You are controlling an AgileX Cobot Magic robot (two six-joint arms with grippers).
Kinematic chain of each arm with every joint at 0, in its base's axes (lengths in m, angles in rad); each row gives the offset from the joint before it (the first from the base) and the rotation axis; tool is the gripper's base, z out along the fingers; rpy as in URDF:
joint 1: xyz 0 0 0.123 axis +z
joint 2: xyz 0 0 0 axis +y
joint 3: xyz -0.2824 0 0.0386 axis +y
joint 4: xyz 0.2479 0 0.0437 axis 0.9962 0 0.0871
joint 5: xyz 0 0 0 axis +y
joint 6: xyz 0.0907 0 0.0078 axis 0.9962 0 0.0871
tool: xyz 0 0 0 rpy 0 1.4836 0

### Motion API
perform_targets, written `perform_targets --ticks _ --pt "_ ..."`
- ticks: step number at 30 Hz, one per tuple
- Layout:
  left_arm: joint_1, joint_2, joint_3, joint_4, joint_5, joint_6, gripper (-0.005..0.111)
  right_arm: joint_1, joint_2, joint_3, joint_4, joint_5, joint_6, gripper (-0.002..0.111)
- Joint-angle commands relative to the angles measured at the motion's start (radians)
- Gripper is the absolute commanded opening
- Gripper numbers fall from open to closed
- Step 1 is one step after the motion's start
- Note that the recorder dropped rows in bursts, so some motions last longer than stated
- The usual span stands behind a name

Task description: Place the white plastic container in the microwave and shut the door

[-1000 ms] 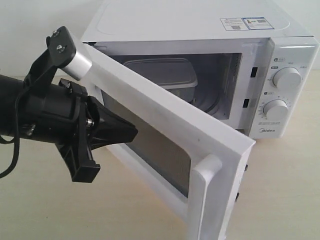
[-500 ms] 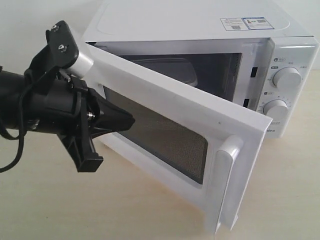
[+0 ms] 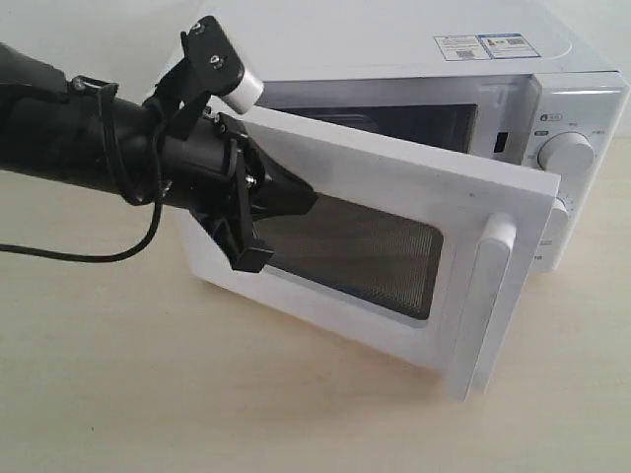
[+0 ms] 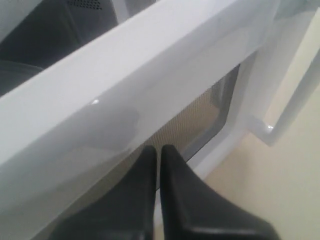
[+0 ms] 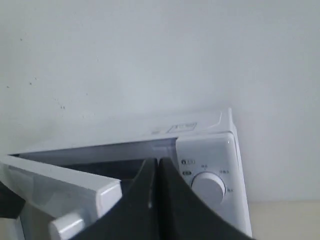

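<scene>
The white microwave (image 3: 394, 39) stands at the back right with its door (image 3: 394, 182) swung most of the way in, a narrow gap left at the top and handle side. My left gripper (image 3: 311, 200) is shut and empty, its tips pressed against the door's outer face at the edge of the dark window (image 3: 365, 251). In the left wrist view the shut left gripper (image 4: 157, 149) touches the door (image 4: 150, 65) beside the mesh window (image 4: 200, 120). The white plastic container is hidden behind the door. My right gripper (image 5: 157, 162) is shut and empty, held away from the microwave (image 5: 210, 145) and facing it.
The door's long white handle (image 3: 493, 296) juts out over the beige tabletop (image 3: 148, 394). The upper dial (image 3: 567, 153) shows right of the door edge. A black cable (image 3: 89, 258) trails from the left arm. A plain wall rises behind.
The left gripper has pushed toward the microwave and to the right, swinging the door from wide open to nearly shut. The container, visible inside a second ago, is now covered by the door.
</scene>
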Motion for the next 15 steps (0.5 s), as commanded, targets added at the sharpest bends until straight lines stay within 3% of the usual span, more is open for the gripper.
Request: perform_targets --ticks 1,5,10,15 --pt "-0.003 0.037 -0.061 -0.013 -0.018 0.006 0.004 -0.003 -0.004 -0.001 -0.003 -0.115 0.039 0.0" --pt "-0.003 0.053 -0.091 -0.013 -0.018 0.006 0.004 -0.003 -0.004 -0.001 0.005 -0.203 0.142 0.0" --pt "-0.003 0.053 -0.095 -0.013 -0.071 0.006 0.004 -0.001 0.002 -0.167 -0.034 0.068 0.149 0.0" --pt "-0.003 0.068 -0.119 -0.134 -0.121 0.021 0.004 -0.001 0.131 -0.347 -0.028 0.22 0.177 0.0"
